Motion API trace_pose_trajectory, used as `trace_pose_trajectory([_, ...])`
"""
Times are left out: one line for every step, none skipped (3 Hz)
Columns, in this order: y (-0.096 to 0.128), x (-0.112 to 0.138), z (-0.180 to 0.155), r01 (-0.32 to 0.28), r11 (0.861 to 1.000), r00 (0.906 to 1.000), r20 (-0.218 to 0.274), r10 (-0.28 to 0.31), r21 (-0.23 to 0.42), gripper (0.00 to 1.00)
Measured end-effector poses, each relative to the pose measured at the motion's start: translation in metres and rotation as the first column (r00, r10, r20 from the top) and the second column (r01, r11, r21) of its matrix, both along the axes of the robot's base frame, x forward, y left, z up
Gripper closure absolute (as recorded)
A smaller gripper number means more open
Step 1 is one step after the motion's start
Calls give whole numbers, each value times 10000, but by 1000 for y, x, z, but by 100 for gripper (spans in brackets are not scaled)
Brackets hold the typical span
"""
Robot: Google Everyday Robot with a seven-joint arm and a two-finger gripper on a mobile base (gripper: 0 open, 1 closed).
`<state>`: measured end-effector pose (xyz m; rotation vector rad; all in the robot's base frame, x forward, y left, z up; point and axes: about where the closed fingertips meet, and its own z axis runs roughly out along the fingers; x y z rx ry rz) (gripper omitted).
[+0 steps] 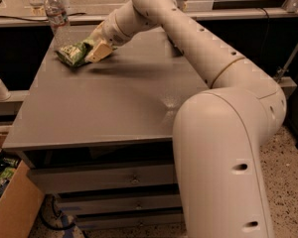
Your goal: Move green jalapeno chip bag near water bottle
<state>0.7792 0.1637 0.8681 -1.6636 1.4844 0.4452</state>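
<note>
Closest to me is the big cream arm (223, 148), rising in front of the grey bench (104, 108) and bending away across it toward the far left corner. Under the bench's front edge there are drawers (114, 182), and a cardboard box (12, 209) sits on the floor at the lower left. The near and middle parts of the bench carry nothing that matters to the job; everything is happening at the back. There the gripper (93, 49) sits low over the bench top at the right end of the green chip bag (72, 53). Its fingers (102, 52) have opened at that end of the bag, with green showing above and beside the pale finger I can see. The rest of the bag seems to rest on the bench. Just beyond it, at the far left edge, the clear water bottle (55, 15) stands upright with its white cap on. It is near the bag, and I cannot tell whether the two touch. I would call the task almost done, since the bag is already close to the bottle. What seems left is to draw the arm back without dragging the bag along or knocking the bottle over.
</note>
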Motion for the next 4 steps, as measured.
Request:
trace_pose_trajectory([-4,-12,8,-178,9998,9998,16,178,-90,0])
trace_pose_trajectory([-28,-37,31,-85,9999,10000,-1,85,72,0])
trace_pose_trajectory([-62,-74,57,345,9981,9994,-75,-341,512,0])
trace_pose_trajectory([-77,-83,38,462,9986,9983,-381,-452,257,0])
